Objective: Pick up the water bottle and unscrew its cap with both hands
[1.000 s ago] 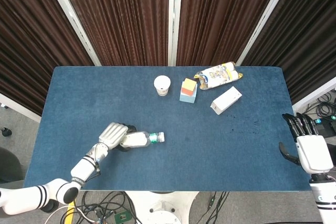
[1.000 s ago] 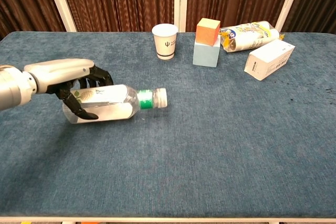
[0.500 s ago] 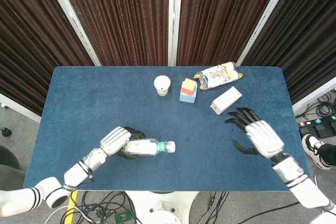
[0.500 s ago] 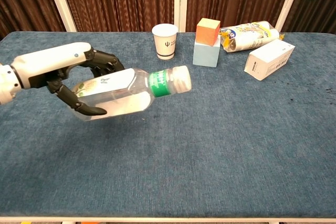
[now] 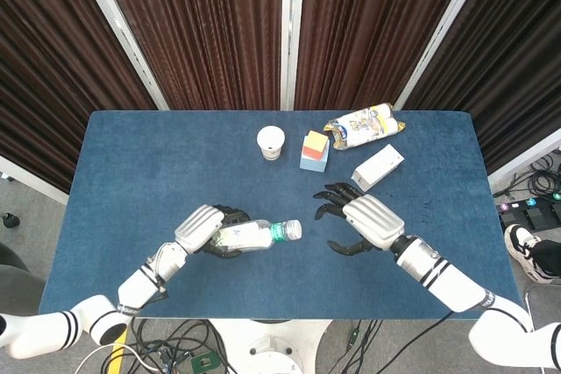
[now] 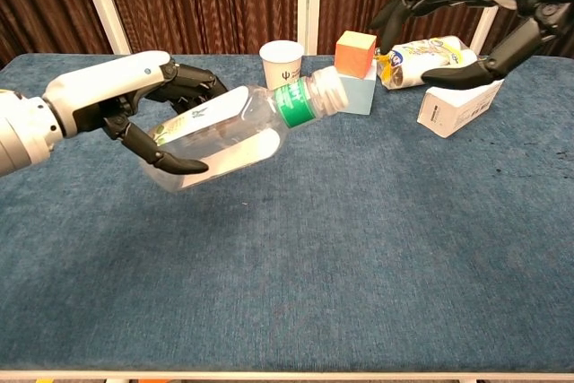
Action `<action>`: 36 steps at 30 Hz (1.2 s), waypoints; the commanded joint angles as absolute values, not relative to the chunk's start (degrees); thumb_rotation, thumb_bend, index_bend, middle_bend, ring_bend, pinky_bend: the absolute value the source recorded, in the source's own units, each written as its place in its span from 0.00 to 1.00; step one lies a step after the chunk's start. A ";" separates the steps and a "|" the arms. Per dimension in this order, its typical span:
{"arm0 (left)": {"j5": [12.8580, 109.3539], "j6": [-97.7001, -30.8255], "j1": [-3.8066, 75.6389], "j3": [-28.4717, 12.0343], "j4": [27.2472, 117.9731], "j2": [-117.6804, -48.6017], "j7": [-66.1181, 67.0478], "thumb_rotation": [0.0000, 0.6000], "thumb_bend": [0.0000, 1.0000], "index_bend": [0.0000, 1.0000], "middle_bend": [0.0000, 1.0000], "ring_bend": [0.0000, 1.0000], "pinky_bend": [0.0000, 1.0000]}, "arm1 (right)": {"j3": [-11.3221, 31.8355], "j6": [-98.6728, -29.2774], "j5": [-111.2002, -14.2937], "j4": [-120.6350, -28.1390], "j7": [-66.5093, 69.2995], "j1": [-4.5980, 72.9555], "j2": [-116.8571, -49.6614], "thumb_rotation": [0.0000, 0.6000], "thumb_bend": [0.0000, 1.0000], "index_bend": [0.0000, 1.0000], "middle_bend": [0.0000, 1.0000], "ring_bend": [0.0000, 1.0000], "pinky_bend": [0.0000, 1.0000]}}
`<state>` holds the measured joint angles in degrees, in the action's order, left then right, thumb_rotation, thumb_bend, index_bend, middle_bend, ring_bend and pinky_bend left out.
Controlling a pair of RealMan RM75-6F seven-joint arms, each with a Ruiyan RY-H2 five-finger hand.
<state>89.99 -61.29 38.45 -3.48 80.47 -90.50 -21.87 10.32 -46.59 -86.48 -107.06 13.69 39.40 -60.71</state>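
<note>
left robot hand (image 6: 134,118) grips the light, slick, crushable water bottle (image 6: 238,127) mid-body, cap (image 6: 326,89) toward 2 o'clock; right robot hand (image 6: 480,20) spread, empty, should take the cap.

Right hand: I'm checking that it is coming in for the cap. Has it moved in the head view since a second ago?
Yes. The right hand has swung in from the table's right edge to just below the white box, near the bottle's cap.
</note>
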 commanded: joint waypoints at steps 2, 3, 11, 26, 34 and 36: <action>89.86 -61.53 38.66 -3.75 80.82 -90.55 -21.89 1.00 0.34 0.56 0.55 0.42 0.42 | 10.46 -46.85 -85.40 -106.50 12.36 40.19 -62.01 0.87 0.27 0.33 0.13 0.00 0.00; 89.83 -61.62 38.70 -3.81 80.91 -90.54 -21.93 1.00 0.34 0.56 0.55 0.42 0.42 | 10.37 -46.66 -85.11 -106.48 12.09 40.38 -62.18 0.87 0.27 0.33 0.13 0.00 0.00; 89.46 -61.85 39.12 -4.23 81.73 -90.23 -21.98 1.00 0.34 0.56 0.55 0.42 0.42 | 10.09 -46.18 -83.30 -106.51 9.67 41.75 -63.45 0.87 0.27 0.33 0.12 0.00 0.00; 89.34 -62.08 39.42 -3.99 82.54 -89.81 -21.57 1.00 0.34 0.56 0.55 0.42 0.42 | 9.64 -46.41 -81.57 -106.21 8.68 42.90 -64.17 0.87 0.27 0.30 0.12 0.00 0.00; 88.97 -61.69 39.80 -4.13 82.94 -89.63 -21.08 1.00 0.34 0.56 0.55 0.42 0.42 | 9.39 -46.42 -81.43 -106.26 8.45 43.51 -64.62 0.87 0.27 0.29 0.12 0.00 0.00; 88.70 -61.65 39.82 -4.24 82.87 -89.68 -21.17 1.00 0.34 0.56 0.55 0.42 0.42 | 9.19 -46.38 -81.57 -106.48 8.33 43.61 -64.57 0.87 0.27 0.29 0.12 0.00 0.00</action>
<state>88.75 -61.66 39.81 -4.21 82.90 -89.66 -21.14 9.20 -46.39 -81.55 -106.48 8.35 43.60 -64.58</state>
